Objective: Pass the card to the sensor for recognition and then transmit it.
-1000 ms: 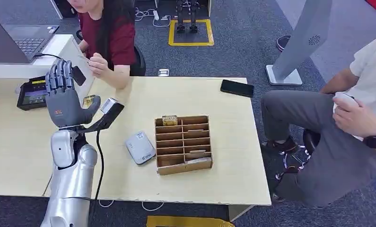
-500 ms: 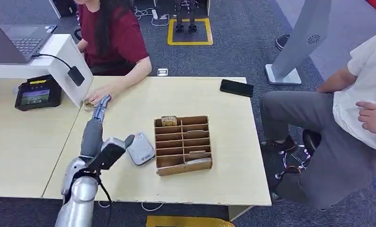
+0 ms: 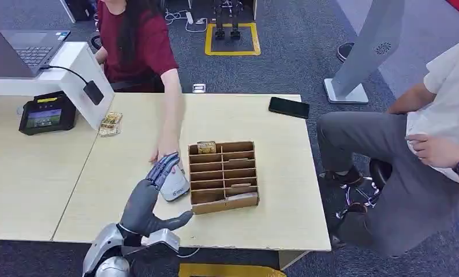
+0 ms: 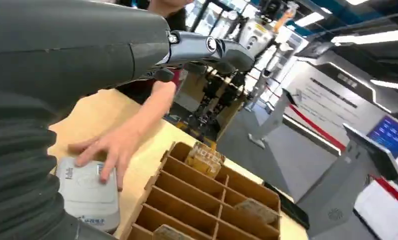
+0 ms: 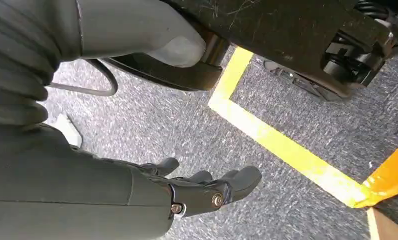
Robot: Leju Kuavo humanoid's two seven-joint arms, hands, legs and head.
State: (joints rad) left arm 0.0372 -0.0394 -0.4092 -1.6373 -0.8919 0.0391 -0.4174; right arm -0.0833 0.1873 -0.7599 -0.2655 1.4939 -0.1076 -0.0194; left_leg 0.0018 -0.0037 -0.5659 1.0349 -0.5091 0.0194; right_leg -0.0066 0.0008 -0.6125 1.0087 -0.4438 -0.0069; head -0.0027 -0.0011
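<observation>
- The counter (image 3: 261, 115) is a big pale wood top, with a person in a dark red shirt (image 3: 135, 40) at its far side and another person in grey trousers (image 3: 388, 173) seated off its right end.
- A laptop (image 3: 19, 49) sits on a white stand at the far left, with a small payment terminal (image 3: 41, 112) just in front of it.
- The cardboard organizer (image 3: 223, 175) sits mid-counter, slots open upward, a few cards in some of them.
- The robot's left hand (image 3: 152, 196) is over the near edge, fingers straight and close together, thumb out to the side, holding nothing, fingertips just at the sensor.
- Right hand (image 5: 202, 187) hangs over grey carpet, fingers loosely spread, nothing in it.
- The sensor (image 3: 172, 183), a small grey-white reader, lies just left of the organizer; the red-shirted person's hand (image 4: 104, 150) rests on it.
- A black phone (image 3: 288, 107) lies far right.
- The card (image 3: 110, 123) lies far left on the counter, by the laptop stand, well apart from the sensor.
</observation>
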